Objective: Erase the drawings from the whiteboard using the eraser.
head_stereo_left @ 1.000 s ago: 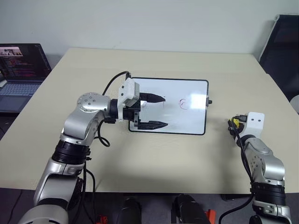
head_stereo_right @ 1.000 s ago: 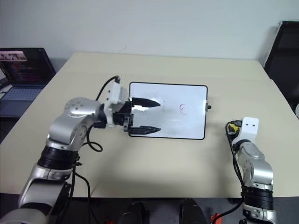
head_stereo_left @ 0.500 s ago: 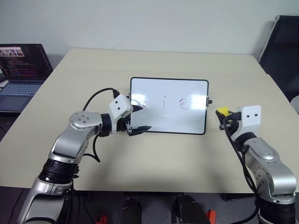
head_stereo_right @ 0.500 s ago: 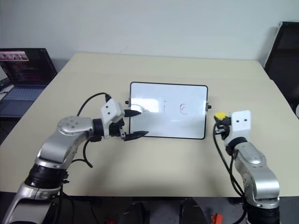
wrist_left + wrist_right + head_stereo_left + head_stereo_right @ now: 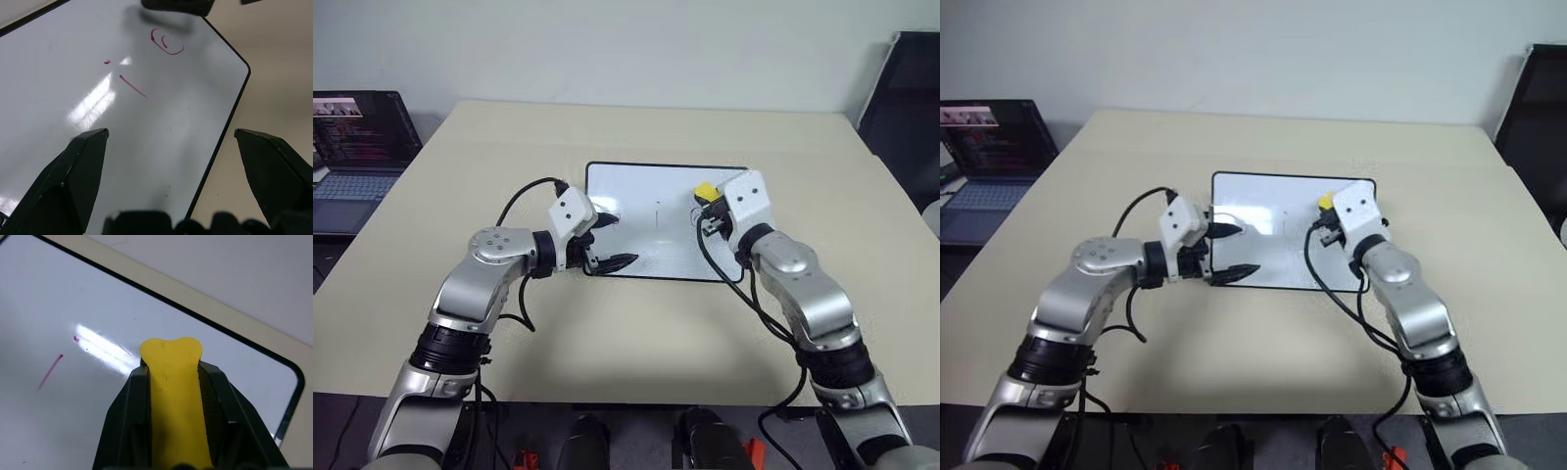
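Whiteboard (image 5: 656, 240) lies flat mid-table, long edge left to right. Drawings: a short vertical stroke (image 5: 133, 86) with a dot near centre, a circle (image 5: 166, 41) toward the right end; the left-end mark sits by the left fingers and is hard to read.

Right gripper (image 5: 708, 204) pinches the eraser (image 5: 174, 396) tight between both fingers, above the board's right end near the circle. Contact with the surface cannot be judged.

Left gripper (image 5: 612, 240) stands spread over the board's near-left corner, one finger over the surface and one at the near edge, holding nothing.

Handling, judged: the eraser looks light and slightly soft, and the mid-body pinch seems sound. The board is glossy, thin and light, likely to slide under wiping; brace it at the frame.
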Motion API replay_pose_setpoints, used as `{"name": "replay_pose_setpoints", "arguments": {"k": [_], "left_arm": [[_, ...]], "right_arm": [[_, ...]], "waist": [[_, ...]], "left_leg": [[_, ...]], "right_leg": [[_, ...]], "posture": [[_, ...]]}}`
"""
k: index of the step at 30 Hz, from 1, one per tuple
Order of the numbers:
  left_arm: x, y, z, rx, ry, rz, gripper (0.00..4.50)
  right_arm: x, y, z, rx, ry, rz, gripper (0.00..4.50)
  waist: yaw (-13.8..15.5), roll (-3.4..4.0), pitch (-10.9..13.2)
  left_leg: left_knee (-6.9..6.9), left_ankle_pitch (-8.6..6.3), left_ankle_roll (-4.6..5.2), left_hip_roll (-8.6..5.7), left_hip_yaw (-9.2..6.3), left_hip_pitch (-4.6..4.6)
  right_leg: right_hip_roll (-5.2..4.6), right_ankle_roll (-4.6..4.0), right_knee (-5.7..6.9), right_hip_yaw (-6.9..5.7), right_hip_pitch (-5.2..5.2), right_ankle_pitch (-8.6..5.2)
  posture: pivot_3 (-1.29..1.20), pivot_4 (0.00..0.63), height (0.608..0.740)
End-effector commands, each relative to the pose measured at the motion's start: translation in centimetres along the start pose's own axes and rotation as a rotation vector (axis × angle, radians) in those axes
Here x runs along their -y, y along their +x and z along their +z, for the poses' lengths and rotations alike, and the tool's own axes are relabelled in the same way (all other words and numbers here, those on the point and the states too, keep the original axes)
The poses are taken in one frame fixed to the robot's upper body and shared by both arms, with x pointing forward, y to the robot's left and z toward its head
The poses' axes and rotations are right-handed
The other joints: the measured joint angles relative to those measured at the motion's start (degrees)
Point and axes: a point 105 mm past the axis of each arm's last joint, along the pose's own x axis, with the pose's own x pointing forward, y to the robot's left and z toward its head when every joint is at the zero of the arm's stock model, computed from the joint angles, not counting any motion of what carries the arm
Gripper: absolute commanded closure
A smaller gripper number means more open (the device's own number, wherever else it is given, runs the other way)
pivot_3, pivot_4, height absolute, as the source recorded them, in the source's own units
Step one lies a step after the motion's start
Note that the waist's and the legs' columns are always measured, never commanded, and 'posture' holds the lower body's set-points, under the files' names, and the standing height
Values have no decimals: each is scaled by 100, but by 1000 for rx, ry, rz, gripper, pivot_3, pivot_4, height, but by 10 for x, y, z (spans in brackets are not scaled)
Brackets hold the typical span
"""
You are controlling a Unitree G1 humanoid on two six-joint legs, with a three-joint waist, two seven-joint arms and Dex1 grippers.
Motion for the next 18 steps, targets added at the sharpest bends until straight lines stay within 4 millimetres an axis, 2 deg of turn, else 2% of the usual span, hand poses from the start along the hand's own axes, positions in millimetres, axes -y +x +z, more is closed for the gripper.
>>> {"name": "replay_pose_setpoints", "arguments": {"k": [1,4,8,11,15,18], "left_arm": [[-5,-4,21,59,48,6,0],[-4,-5,21,61,48,-1,0],[-4,-5,22,63,43,-7,0],[-4,-7,22,59,26,-11,0],[-7,-14,14,30,-9,-24,0],[-1,-18,7,0,-22,-70,0]], "right_arm": [[-3,1,5,28,-44,18,3524],[-22,-5,-16,-63,-73,128,3524],[-34,-13,-32,-136,-83,215,3524],[-25,-12,-30,-131,-115,167,3524],[9,-2,-13,-50,-223,-43,3524],[6,0,-12,-46,-231,-37,3524]], "waist": [[1,0,0],[-12,0,0],[-15,0,0],[-19,-1,0],[-25,-1,0],[-36,-2,0]], "left_leg": [[0,0,0,0,0,-2],[0,0,0,0,0,0],[5,0,0,0,-1,10],[14,4,4,0,0,14],[29,13,16,-3,0,19],[32,19,25,-4,0,20]], "right_leg": [[0,0,-3,0,0,0],[0,2,-1,0,0,0],[1,12,9,2,3,-8],[1,-12,16,4,5,-19],[1,-17,44,5,2,-18],[1,-22,49,5,0,-14]], "posture": [[0,150,740],[0,150,740],[0,150,740],[0,150,740],[0,150,740],[0,150,740]]}}
